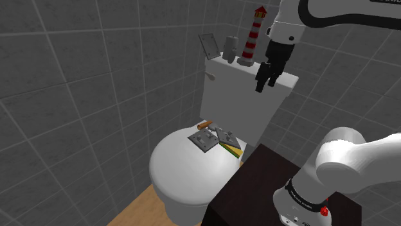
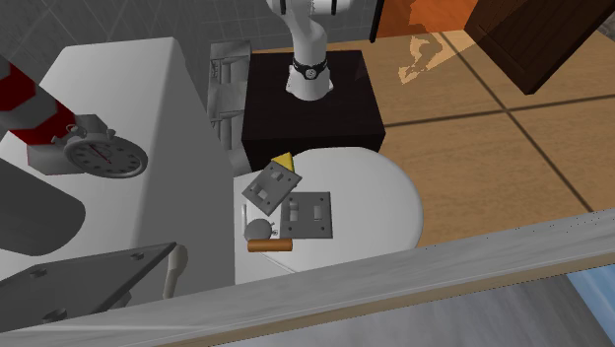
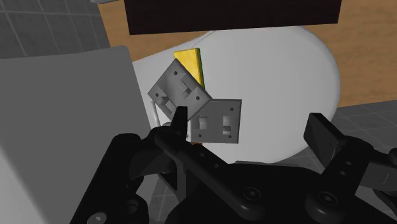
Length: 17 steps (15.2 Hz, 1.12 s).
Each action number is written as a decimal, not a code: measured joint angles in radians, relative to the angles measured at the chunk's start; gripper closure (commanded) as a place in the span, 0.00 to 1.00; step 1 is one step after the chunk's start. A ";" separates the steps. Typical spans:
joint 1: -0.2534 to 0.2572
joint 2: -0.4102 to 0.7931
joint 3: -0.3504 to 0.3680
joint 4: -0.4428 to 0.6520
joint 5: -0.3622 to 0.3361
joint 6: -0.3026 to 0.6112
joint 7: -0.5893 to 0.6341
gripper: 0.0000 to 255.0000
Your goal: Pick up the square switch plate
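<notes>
Two grey switch plates lie on the closed white toilet lid (image 1: 183,164). A nearly square one with two toggle slots (image 1: 204,139) (image 2: 308,214) (image 3: 219,119) lies flat. The other (image 1: 227,136) (image 2: 271,184) (image 3: 180,91) touches its corner and rests partly on a yellow-green sponge (image 1: 234,150) (image 3: 189,60). My black gripper (image 1: 265,82) (image 3: 251,130) hangs open and empty, high above the tank's near end, well above the plates. In the wrist view the slotted plate shows between the spread fingers, close to one fingertip (image 3: 180,121).
On the tank top (image 1: 241,74) stand a red-white lighthouse figure (image 1: 255,35), a small alarm clock (image 2: 103,153) and a dark grey plate (image 1: 209,45) leaning on the tiled wall. A short brown cylinder (image 2: 271,244) lies by the slotted plate. The black stand (image 2: 310,108) borders the toilet.
</notes>
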 measured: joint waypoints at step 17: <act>0.018 0.379 -0.005 -0.165 0.006 0.554 0.001 0.00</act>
